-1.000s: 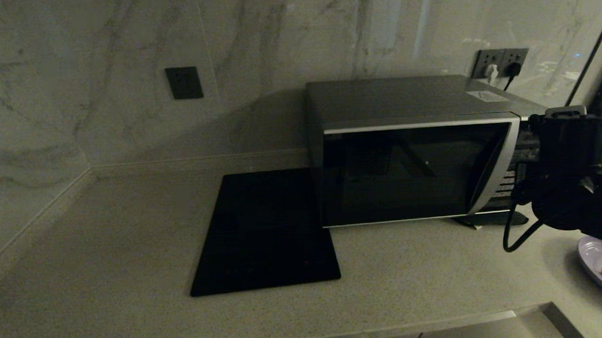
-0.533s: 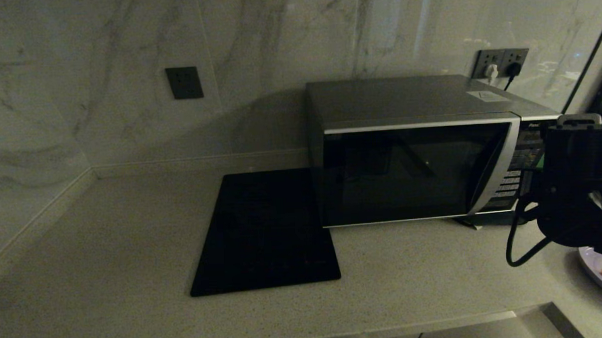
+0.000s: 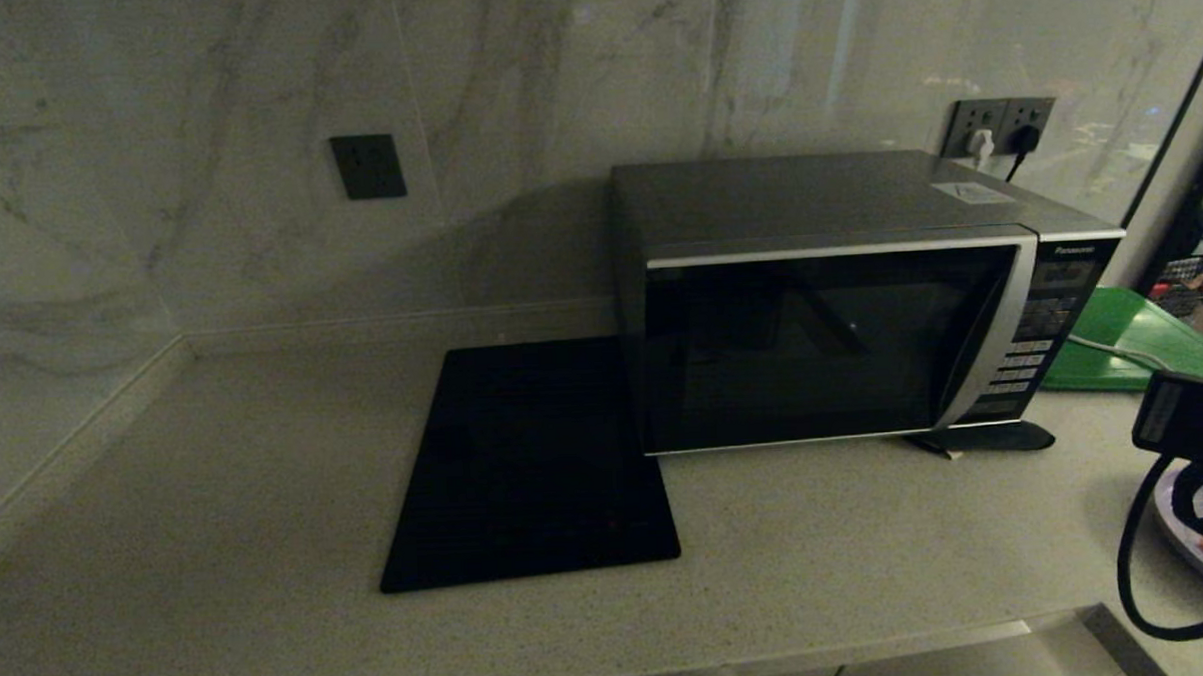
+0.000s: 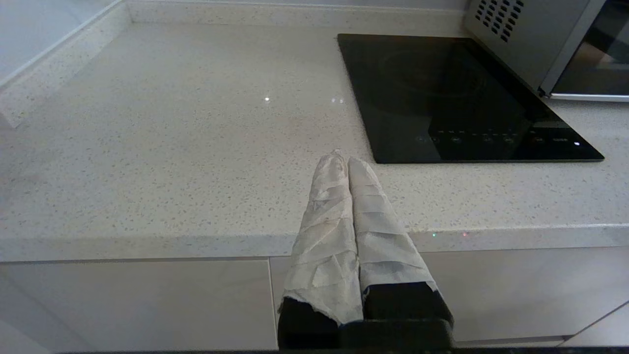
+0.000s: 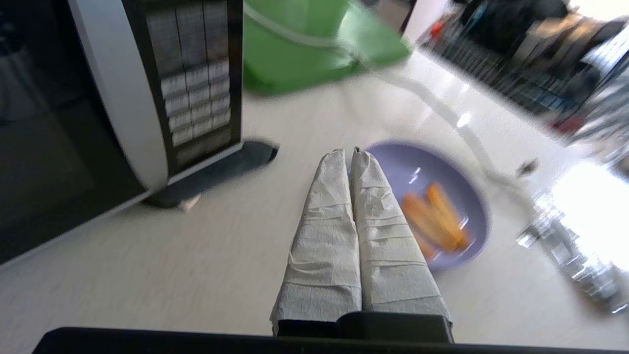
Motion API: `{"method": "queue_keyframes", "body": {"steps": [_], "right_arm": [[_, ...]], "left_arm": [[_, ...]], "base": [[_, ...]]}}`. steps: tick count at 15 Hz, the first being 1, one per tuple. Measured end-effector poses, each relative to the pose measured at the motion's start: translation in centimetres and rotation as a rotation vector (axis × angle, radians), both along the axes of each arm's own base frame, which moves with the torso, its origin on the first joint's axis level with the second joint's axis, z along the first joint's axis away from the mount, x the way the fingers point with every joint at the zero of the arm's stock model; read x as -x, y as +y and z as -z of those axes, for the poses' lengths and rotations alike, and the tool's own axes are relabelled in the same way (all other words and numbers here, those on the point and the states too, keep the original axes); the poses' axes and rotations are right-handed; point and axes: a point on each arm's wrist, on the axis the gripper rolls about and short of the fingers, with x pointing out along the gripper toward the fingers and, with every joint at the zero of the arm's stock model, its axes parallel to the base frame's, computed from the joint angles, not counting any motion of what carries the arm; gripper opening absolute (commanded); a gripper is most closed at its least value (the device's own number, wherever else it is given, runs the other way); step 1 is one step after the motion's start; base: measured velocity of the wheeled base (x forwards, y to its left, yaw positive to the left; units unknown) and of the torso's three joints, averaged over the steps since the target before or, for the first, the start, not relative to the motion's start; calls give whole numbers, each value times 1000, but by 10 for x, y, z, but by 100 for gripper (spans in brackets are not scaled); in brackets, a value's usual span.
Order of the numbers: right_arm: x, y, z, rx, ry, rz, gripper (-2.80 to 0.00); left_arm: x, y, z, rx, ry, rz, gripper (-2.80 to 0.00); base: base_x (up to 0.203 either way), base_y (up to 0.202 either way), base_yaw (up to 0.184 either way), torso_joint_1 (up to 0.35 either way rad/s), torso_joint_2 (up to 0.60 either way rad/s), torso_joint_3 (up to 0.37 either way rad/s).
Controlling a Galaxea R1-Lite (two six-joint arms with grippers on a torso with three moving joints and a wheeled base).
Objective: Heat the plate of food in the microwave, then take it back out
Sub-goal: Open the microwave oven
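Lavender and shallow, the plate of food (image 5: pixel 427 206) sits on the worktop (image 3: pixel 819 541) at the far right, just right of the microwave (image 3: pixel 840 300), with a few orange sticks lying in it. You have the right pincer (image 5: pixel 351 152) hanging over the near rim of that plate, its cloth-wrapped fingers (image 5: pixel 329 216) pressed together and holding nothing. The microwave door (image 3: pixel 822 345) is shut, its curved handle (image 3: pixel 992 334) beside the button panel (image 3: pixel 1037 348). Behind and to the right lies a green board (image 3: pixel 1132 344); a black cooktop (image 3: pixel 536 460) lies to the left of the microwave.

By the look of it, you are at the very start: the plate is not yet inside. Whichever you take first, the door or the plate, spread the fingers before closing in. The plate is shallow, so a grip on its rim calls for a low, level approach, or the food may slide.

Your left pincer (image 4: pixel 344 157) is parked by the near edge of the worktop, closed and empty.
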Motion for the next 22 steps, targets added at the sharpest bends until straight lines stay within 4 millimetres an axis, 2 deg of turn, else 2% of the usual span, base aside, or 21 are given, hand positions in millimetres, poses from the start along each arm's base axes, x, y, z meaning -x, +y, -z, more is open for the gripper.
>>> {"method": "queue_keyframes", "body": {"steps": [5, 13, 14, 18, 22], "right_arm": [[-1, 8, 43, -126, 13, -4, -280], [1, 8, 52, -140, -64, 71, -280], [0, 9, 53, -120, -64, 90, 0], [-6, 22, 54, -89, -70, 104, 0], [-7, 26, 61, -41, -43, 145, 0]], "left_arm": [[0, 0, 0, 0, 0, 0, -280], [0, 0, 0, 0, 0, -1, -280], [0, 0, 0, 0, 0, -1, -280], [0, 0, 0, 0, 0, 0, -280], [0, 0, 0, 0, 0, 0, -280]], "base": [[0, 0, 0, 0, 0, 0], [0, 0, 0, 0, 0, 0], [0, 0, 0, 0, 0, 0], [0, 0, 0, 0, 0, 0], [0, 0, 0, 0, 0, 0]]}}
